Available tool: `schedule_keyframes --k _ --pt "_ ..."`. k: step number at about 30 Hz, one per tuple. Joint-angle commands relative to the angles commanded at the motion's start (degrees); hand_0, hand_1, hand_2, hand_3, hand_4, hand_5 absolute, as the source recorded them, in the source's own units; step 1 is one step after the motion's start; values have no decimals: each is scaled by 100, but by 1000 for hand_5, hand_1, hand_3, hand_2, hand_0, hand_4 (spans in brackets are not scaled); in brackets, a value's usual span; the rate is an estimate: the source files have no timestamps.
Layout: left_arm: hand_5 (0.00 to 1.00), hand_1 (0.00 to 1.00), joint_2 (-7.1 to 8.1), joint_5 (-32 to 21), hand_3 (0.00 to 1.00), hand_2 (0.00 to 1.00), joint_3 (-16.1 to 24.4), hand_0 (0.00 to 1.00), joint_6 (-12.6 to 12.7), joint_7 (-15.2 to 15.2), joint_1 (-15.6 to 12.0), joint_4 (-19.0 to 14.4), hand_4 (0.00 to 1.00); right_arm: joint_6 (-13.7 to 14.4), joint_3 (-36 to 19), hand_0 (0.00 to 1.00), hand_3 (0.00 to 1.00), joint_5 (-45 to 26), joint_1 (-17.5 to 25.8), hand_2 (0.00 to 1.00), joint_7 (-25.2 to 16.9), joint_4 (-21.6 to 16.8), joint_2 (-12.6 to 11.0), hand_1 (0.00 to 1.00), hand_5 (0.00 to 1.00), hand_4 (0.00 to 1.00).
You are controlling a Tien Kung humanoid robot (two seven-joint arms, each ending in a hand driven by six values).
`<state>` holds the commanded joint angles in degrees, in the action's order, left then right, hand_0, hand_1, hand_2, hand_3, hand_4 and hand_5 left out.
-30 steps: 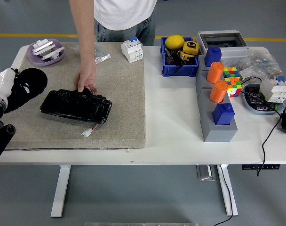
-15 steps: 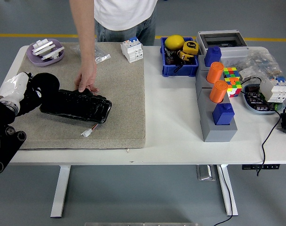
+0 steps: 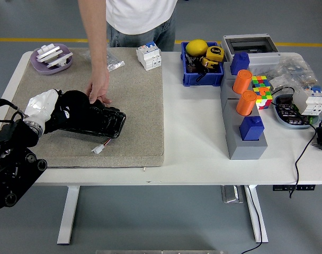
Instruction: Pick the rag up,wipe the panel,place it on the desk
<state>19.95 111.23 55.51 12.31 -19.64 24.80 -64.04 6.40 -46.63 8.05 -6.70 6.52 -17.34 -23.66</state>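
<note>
A glossy black panel (image 3: 95,120) lies on the beige mat (image 3: 134,106), with a small white connector (image 3: 98,149) on a wire at its near edge. My left hand (image 3: 71,110), behind a white wrist cover (image 3: 42,103), rests on the panel's left end. It is shut on a dark bunched rag (image 3: 75,106) that hides the fingers. A person at the far side presses one hand (image 3: 97,91) on the panel's far edge. My right arm is out of view.
A purple dish (image 3: 51,58) with white parts and a clear bag (image 3: 112,61) sit at the mat's back. A white breaker (image 3: 149,55), a blue bin (image 3: 202,63), a grey block (image 3: 244,127) with orange cylinders, a colour cube (image 3: 260,87) and cables (image 3: 304,153) stand on the right.
My left hand has swept right from over the mat's left part onto the panel's left end. The person's hand has stayed on the panel.
</note>
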Motion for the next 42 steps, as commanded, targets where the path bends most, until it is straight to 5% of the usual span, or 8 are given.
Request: schedule_keyframes --k 12,19,31,42 --pt "2 515 -70 119 525 671 -610 275 21 -167 43 -595 2 -17 31 751 557 -22 9 621 -2 5 -19 620 423 907" --pt "2 516 -122 178 525 670 -948 280 65 -216 88 -655 2 -38 62 752 557 -41 8 621 11 2 -33 620 423 906" --pt "2 514 -208 369 523 668 -1136 292 145 -345 66 -1175 2 -55 47 751 557 -70 1 621 2 18 -21 620 423 907" --pt "2 514 -225 378 524 662 -1073 301 197 -388 40 -992 4 -53 52 751 557 -70 2 621 9 16 -27 620 423 907"
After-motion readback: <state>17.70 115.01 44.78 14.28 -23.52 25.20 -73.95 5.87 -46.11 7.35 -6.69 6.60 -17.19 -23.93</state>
